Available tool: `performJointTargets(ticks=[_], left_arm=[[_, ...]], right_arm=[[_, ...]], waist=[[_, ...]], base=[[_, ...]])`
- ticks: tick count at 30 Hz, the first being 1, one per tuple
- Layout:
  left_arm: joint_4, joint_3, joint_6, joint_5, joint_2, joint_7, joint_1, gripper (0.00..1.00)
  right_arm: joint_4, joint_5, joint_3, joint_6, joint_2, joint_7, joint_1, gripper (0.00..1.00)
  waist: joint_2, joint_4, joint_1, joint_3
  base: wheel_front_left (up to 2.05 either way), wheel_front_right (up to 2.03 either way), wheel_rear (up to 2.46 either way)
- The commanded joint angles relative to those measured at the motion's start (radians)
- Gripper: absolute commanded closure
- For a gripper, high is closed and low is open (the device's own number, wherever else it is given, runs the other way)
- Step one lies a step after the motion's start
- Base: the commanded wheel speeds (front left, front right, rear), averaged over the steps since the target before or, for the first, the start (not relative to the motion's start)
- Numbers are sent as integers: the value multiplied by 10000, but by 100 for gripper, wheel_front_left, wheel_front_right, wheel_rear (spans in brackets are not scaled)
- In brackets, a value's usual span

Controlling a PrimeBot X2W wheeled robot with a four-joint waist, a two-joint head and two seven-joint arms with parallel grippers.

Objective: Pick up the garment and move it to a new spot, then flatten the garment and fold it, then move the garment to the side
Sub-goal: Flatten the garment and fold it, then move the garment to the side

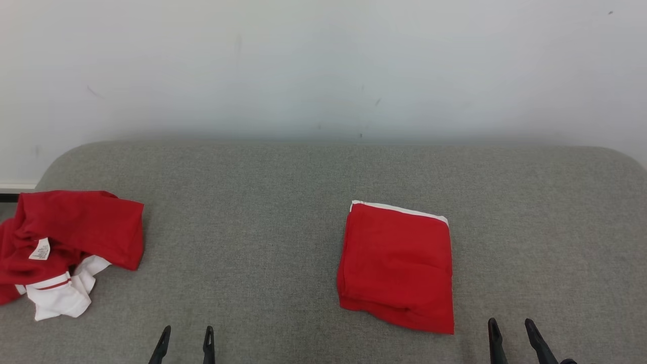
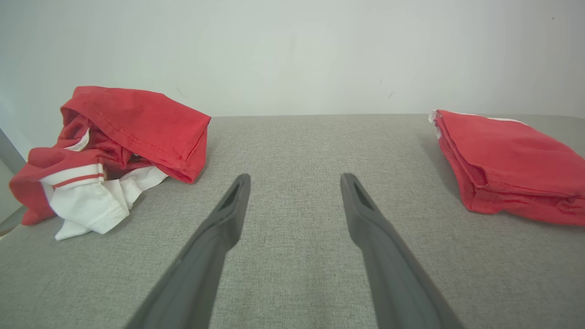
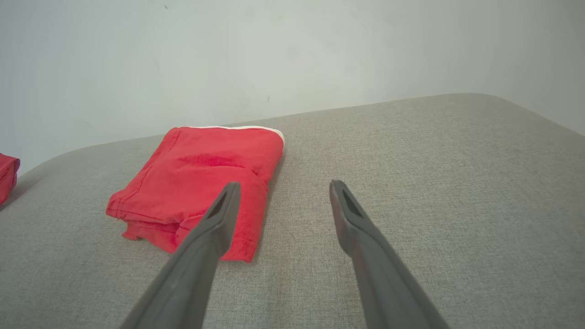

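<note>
A red garment (image 1: 397,265) lies folded into a neat rectangle right of centre on the grey surface, a white edge showing along its far side; it also appears in the left wrist view (image 2: 507,167) and the right wrist view (image 3: 201,183). A second red and white garment (image 1: 60,247) lies crumpled at the far left (image 2: 114,151), its label showing. My left gripper (image 1: 187,328) (image 2: 295,176) is open over bare fabric between the two. Just right of the folded garment's near corner, my right gripper (image 1: 510,321) (image 3: 283,183) is open and holds nothing.
The grey padded surface (image 1: 283,202) has rounded far corners and ends at a pale wall (image 1: 323,65). The crumpled garment reaches the surface's left edge. Bare fabric stretches right of the folded garment (image 3: 434,183).
</note>
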Motion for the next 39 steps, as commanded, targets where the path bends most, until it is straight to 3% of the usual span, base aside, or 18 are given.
performJointTargets(ticks=[1, 39], left_arm=[[-23, 39, 6, 62, 9, -32, 132, 0], [-157, 508, -126, 82, 7, -32, 155, 0]], right_arm=[[41, 31, 14, -23, 1, 1, -58, 0], [153, 156, -242, -25, 2, 1, -143, 0]], waist=[[0, 0, 0, 12], [0, 23, 0, -21]], base=[[0, 0, 0], [0, 0, 0]])
